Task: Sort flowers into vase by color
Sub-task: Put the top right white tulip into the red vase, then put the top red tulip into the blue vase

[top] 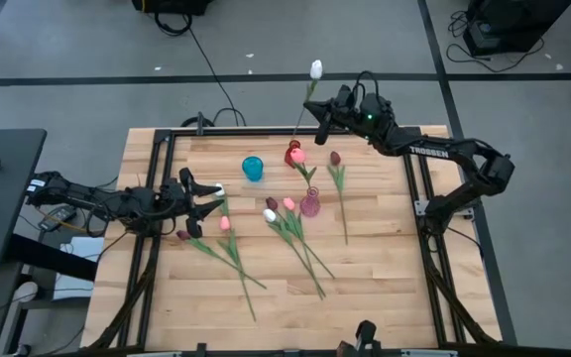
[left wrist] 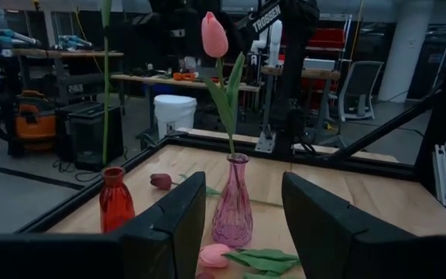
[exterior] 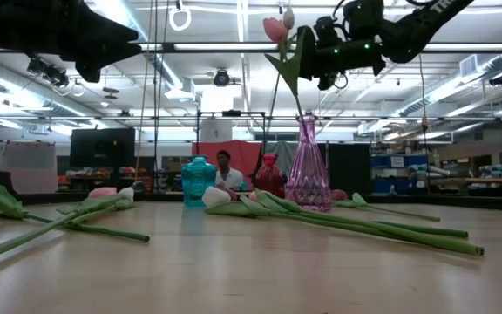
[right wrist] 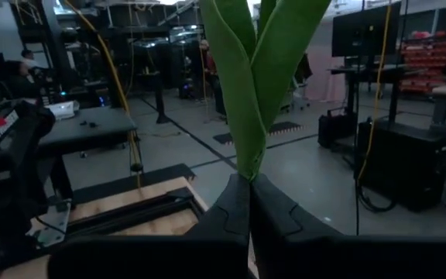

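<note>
My left gripper (top: 209, 201) hung over the left part of the pale wooden table (top: 385, 288), fingers (left wrist: 173, 225) partly open and clasping nothing. Just beside it lay a loose group of three artificial tulips on long green stems, one with a dark maroon head, one with a pink head and one with a white head, their stems crossing toward the table's near edge. Nearer the middle lay a bunch of three more, white-headed (top: 270, 215), maroon-headed (top: 272, 203) and pink-headed (top: 289, 204), stems fanned out together. Just beside those heads stood the tall pink ribbed glass vase (top: 309, 205), upright, with one pink tulip (left wrist: 214, 35) standing in it. Another maroon tulip (top: 335, 158) lay alone to the right of that vase. Farther back stood a small red glass vase (top: 292, 154) and, well apart to its left, a squat blue glass vase (top: 253, 167). At the far edge my right gripper (top: 323, 112) was held above the table, fingers (right wrist: 231, 213) clenched on the green stem of a white tulip (top: 316, 68), whose head reached out past the table's far edge
</note>
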Action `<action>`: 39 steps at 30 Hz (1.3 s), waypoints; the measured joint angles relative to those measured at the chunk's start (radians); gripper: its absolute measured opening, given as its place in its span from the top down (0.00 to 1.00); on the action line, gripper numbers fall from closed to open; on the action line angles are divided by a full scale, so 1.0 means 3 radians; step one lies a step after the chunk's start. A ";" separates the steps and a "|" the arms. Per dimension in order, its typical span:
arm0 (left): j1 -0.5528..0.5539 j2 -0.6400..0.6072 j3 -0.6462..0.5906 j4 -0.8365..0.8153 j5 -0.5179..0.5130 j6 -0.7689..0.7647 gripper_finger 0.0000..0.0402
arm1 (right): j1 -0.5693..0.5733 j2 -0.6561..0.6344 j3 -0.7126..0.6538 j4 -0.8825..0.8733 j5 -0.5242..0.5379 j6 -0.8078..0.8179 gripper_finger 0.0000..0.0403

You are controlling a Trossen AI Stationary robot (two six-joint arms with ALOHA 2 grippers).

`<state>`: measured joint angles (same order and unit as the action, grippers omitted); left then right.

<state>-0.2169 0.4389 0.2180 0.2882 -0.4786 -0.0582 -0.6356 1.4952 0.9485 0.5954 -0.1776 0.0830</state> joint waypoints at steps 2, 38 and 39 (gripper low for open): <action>0.0000 -0.0001 0.0000 0.0000 0.0001 -0.0013 0.56 | -0.0008 0.0002 -0.0001 -0.0076 0.0000 0.0000 0.98; 0.0000 -0.0001 0.0000 -0.0088 0.0000 -0.0117 0.56 | 0.0329 0.0052 -0.0006 -0.2877 0.0373 0.0370 0.55; 0.0000 0.0000 0.0000 -0.0088 0.0000 -0.0118 0.56 | 0.0374 0.0057 -0.0006 -0.3107 0.0455 0.0461 0.56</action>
<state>-0.2170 0.4389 0.2180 0.2619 -0.4786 -0.0935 -0.5233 1.5124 0.9466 -0.3365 -0.0410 0.2214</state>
